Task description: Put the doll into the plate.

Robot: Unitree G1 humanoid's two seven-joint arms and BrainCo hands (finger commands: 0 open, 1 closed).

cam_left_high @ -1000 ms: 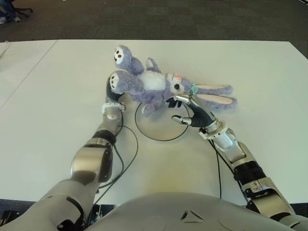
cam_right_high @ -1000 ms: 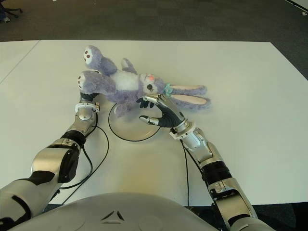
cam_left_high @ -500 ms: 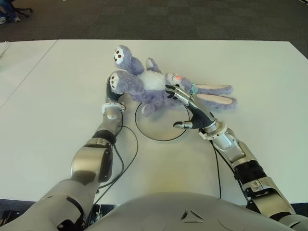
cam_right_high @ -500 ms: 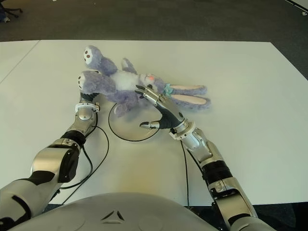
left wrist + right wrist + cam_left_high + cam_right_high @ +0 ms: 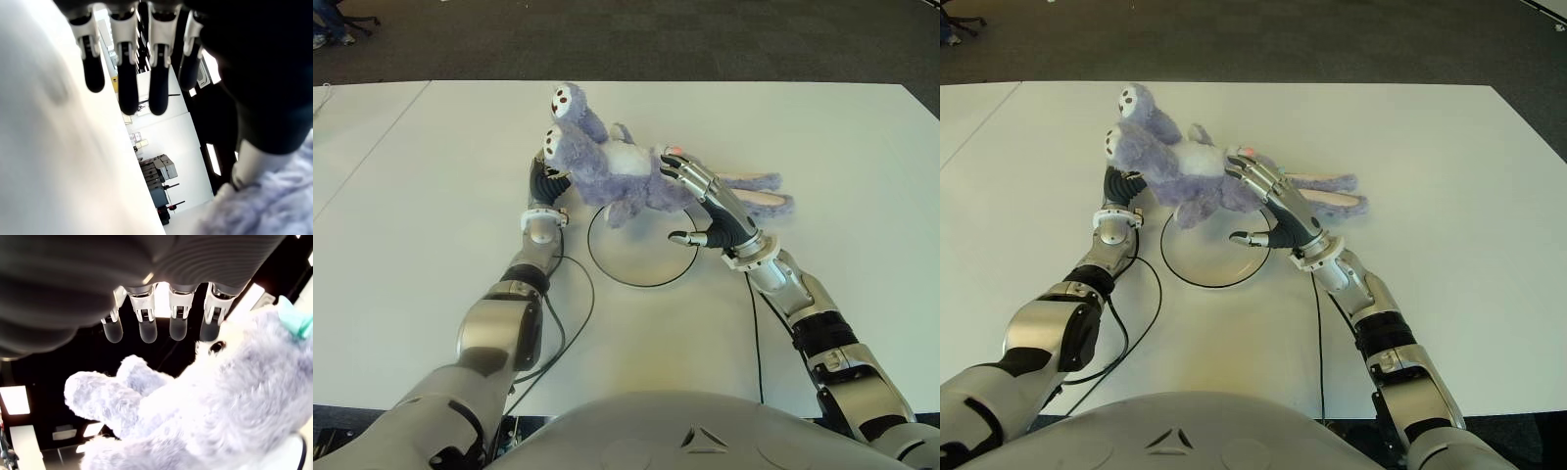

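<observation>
The purple bunny doll [image 5: 612, 174] lies across the far rim of the white, dark-rimmed plate [image 5: 636, 262], feet raised at the left and long ears [image 5: 754, 191] flat on the table at the right. My right hand [image 5: 703, 204] arches over the doll's head, fingers [image 5: 146, 328] straight and spread above the plush [image 5: 234, 391], thumb low over the plate. My left hand [image 5: 545, 184] stands just left of the plate, its fingers [image 5: 122, 83] stretched out in free air, only the thumb side near the doll's plush. Neither hand is closed around the doll.
The white table [image 5: 822, 137] runs wide on both sides, and dark carpet lies beyond its far edge. A black cable [image 5: 576, 311] loops from my left wrist along the plate's left side; another cable [image 5: 756, 333] follows my right forearm. A table seam [image 5: 372, 147] lies far left.
The doll's feet have tipped up and toward the right, uncovering my left fingers. My right hand has risen from the plate's rim and reached over the doll's head, fingers extended.
</observation>
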